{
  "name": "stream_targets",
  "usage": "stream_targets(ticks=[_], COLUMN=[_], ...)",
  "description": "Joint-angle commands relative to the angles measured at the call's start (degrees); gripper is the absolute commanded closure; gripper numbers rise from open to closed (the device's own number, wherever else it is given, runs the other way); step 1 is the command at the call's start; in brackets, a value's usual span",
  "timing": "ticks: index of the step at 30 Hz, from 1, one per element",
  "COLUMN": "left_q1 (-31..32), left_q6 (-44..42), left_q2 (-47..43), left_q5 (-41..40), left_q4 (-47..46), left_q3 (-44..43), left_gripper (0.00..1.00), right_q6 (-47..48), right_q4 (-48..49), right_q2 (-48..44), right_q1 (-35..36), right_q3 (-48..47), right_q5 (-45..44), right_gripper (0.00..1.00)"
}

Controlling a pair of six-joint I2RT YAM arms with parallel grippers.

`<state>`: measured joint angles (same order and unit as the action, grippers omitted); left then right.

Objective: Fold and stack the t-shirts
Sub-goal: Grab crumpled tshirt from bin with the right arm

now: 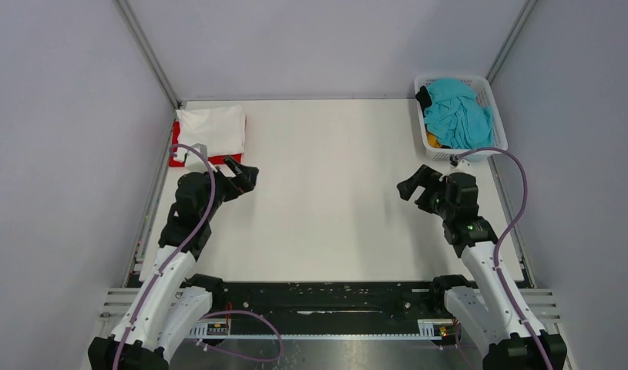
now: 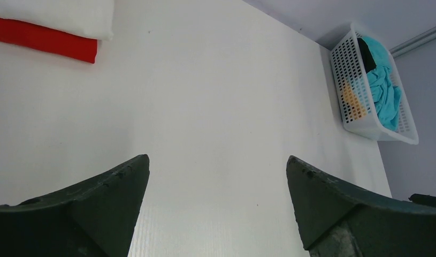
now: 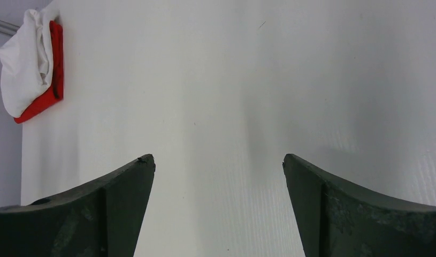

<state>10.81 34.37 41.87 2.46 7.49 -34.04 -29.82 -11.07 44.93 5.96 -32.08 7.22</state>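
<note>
T-shirts point(image 1: 457, 116) lie crumpled in the white basket point(image 1: 449, 78) at the upper right of the top view, a teal one uppermost with black and orange cloth beside it. At the upper left a folded white t-shirt point(image 1: 212, 127) rests on a red t-shirt point(image 1: 177, 157). The cloth looks light, soft and limp. It should sag and bunch when lifted, so a pinch at a raised fold or hem of the teal one seems the best hold, with shoulders or corners better for spreading. The left pincer point(image 1: 243, 171) hovers over the table point(image 1: 326, 208) just below the stack, and the right pincer point(image 1: 413, 183) hovers below the basket. Both are apart from any cloth.

In the left wrist view, the two dark fingers stand wide apart at the bottom of the frame, with only bare table between them. The red and white edges show at the upper left, the basket at the upper right.

In the right wrist view, the fingers are likewise spread wide and grip nothing. The white-over-red stack sits at the upper left, and the basket is out of frame.
</note>
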Motion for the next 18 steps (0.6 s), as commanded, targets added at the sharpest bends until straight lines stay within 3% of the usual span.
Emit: stream_targets(ticks=[1,7,18], left_q1=[0.1,0.1,0.0], left_q6=[-0.9,-1.3,-2.1], left_q2=[0.6,2.4,6.0], left_q5=[-0.2,-0.6,-1.5], left_q4=[-2.1,-4.2,-6.9], left_q3=[-0.7,-0.8,-1.6], left_gripper=[0.01,0.01,0.01], right_q6=[1.2,5.4,11.4], right_q4=[4.4,8.9,-5.1], right_q2=[-0.4,8.8,47.2], right_q1=[0.1,-0.2,-12.5], right_q3=[-1.5,-10.0,-53.2], right_q5=[-3.5,-13.5,-12.3], right_gripper=[0.01,0.02,0.02])
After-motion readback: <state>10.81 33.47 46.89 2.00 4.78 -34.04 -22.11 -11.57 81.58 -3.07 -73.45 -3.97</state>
